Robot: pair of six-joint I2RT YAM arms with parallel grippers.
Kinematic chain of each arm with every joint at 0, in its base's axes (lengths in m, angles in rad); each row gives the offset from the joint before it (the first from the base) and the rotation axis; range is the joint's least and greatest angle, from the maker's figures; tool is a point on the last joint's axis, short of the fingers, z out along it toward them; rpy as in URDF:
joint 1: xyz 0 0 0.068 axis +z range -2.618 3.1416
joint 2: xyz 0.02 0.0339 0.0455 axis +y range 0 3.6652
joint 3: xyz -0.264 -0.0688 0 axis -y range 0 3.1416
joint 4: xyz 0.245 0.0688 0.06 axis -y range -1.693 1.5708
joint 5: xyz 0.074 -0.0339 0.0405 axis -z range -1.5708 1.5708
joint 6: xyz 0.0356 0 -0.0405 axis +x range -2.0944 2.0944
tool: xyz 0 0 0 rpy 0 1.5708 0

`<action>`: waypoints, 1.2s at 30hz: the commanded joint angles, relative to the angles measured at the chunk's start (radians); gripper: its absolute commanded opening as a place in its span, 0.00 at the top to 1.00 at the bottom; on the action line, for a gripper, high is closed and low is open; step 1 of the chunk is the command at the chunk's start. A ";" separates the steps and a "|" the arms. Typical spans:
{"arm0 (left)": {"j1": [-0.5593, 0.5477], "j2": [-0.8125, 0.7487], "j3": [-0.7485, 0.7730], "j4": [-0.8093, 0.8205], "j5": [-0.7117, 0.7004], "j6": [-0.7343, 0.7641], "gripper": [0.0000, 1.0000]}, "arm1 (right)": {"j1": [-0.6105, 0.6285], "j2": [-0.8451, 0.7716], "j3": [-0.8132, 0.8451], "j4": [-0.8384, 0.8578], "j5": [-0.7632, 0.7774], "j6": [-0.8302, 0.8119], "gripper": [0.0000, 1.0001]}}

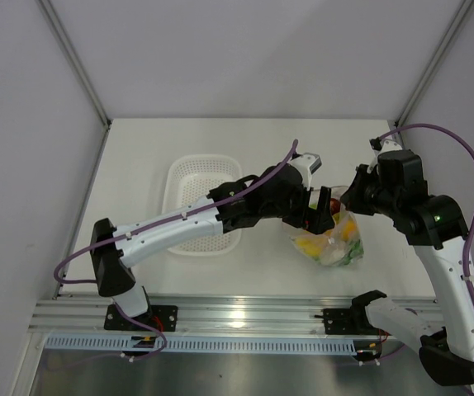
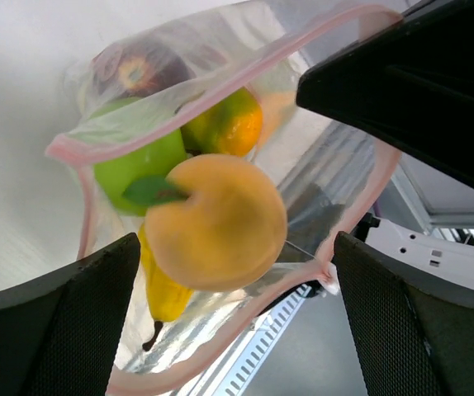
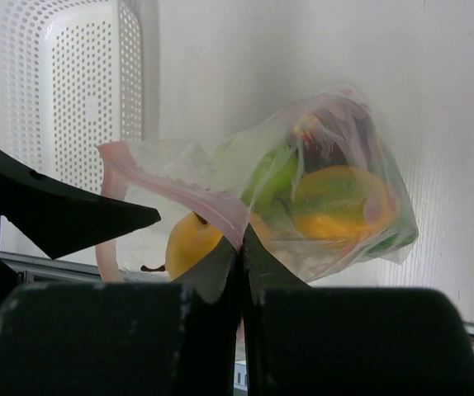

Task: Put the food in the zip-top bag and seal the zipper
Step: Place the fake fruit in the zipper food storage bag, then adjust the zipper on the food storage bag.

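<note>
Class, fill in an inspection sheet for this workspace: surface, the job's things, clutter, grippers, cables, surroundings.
Surface: white table, no spills seen.
Job's things: bag right of centre, mouth open, zipper unsealed; food inside, one orange-yellow fruit at the mouth.
Clutter: white basket left of the bag, partly under the left arm.
Grippers: left gripper open over the bag mouth; right gripper shut on the bag's pink rim.
Cables: purple cables along both arms, no snag seen.
Surroundings: white walls; metal rail at the near edge.
</note>
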 commanded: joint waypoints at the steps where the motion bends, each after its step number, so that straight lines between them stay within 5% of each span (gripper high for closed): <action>1: -0.010 -0.031 0.016 -0.027 -0.064 0.061 0.01 | 0.003 -0.009 0.052 0.031 0.010 0.000 1.00; 7: -0.012 -0.161 -0.038 -0.030 -0.199 0.078 0.00 | 0.003 -0.012 0.052 0.029 0.023 -0.003 1.00; 12: -0.012 -0.333 -0.280 0.091 -0.279 0.073 0.01 | 0.003 -0.009 0.051 0.026 0.018 -0.012 1.00; 17: -0.006 -0.358 -0.299 0.033 -0.323 0.073 0.06 | 0.003 0.002 0.061 0.014 0.000 -0.018 1.00; 31: 0.033 -0.180 -0.279 0.131 -0.052 0.006 0.29 | 0.005 -0.005 0.103 -0.035 -0.017 -0.011 1.00; 33: 0.053 -0.154 -0.274 0.139 0.021 -0.016 0.37 | 0.003 0.002 0.111 -0.044 -0.017 -0.015 1.00; 36: 0.070 -0.137 -0.274 0.171 0.086 -0.027 0.75 | 0.002 -0.008 0.105 -0.040 -0.011 -0.023 1.00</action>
